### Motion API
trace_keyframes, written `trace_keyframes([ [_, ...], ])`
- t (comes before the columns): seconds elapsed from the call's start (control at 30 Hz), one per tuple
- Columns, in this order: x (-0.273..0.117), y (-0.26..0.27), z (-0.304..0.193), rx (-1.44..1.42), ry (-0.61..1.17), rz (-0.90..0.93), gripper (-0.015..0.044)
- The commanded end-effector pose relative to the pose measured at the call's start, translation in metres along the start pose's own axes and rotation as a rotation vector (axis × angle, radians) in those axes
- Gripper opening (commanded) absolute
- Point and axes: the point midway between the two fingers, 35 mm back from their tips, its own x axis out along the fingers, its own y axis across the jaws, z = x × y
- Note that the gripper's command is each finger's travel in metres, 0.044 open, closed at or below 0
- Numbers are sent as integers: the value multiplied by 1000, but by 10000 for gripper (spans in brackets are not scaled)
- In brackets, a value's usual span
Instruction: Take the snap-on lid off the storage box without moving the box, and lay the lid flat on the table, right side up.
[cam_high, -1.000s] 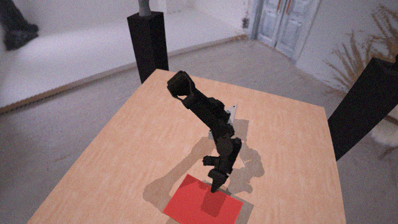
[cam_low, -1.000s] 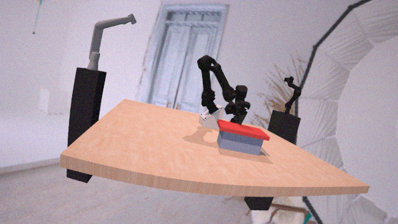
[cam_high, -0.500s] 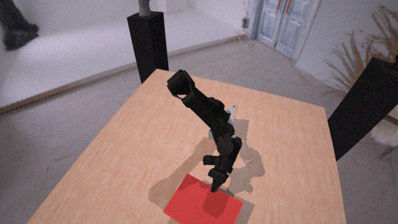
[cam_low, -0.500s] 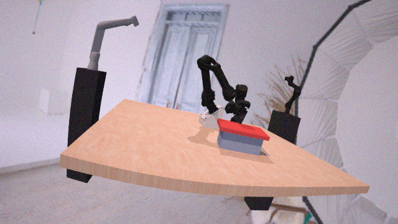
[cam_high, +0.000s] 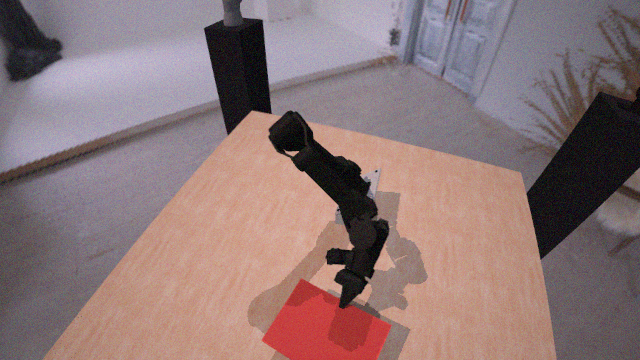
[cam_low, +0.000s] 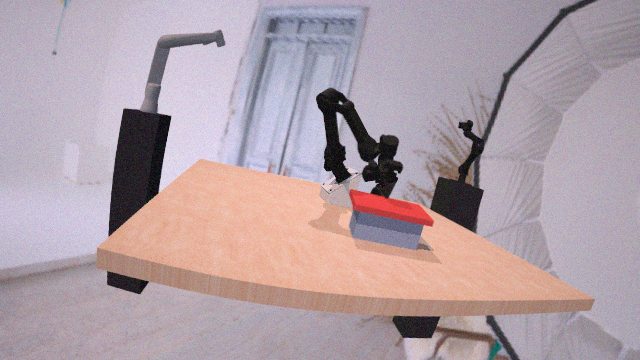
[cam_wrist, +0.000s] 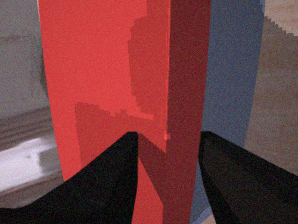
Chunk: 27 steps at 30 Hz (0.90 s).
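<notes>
The red lid (cam_high: 295, 320) (cam_low: 370, 202) (cam_wrist: 90, 60) lies over the top of the blue-grey storage box (cam_low: 385, 236) (cam_wrist: 232, 75), right side up. Its edge on the arm's side looks slightly raised; I cannot tell whether a gap lies under it there. The box stands on the table and is hidden under the lid in the top view. My gripper (cam_high: 344, 304) (cam_low: 382, 194) (cam_wrist: 168, 141) is shut on the lid's edge on the arm's side, one finger over the top face and the other at the outer side of the rim.
The wooden table (cam_high: 200, 240) (cam_low: 240, 225) carries the white arm base (cam_low: 336, 192) behind the box. Two black pedestals (cam_high: 240, 70) (cam_high: 590, 170) with other arms stand beyond the table's edges.
</notes>
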Motion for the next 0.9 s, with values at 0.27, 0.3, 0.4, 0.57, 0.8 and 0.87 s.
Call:
trace_keyframes([
  [0.27,-2,3,0,4,-2,2,0],
  [0.3,-2,3,0,4,-2,2,0],
  [0.4,-3,4,-1,4,-2,2,0],
  [0.57,-2,3,-1,0,0,3,0],
  [0.8,-2,4,-1,0,0,3,0],
  [0.87,-2,4,-1,0,0,3,0],
])
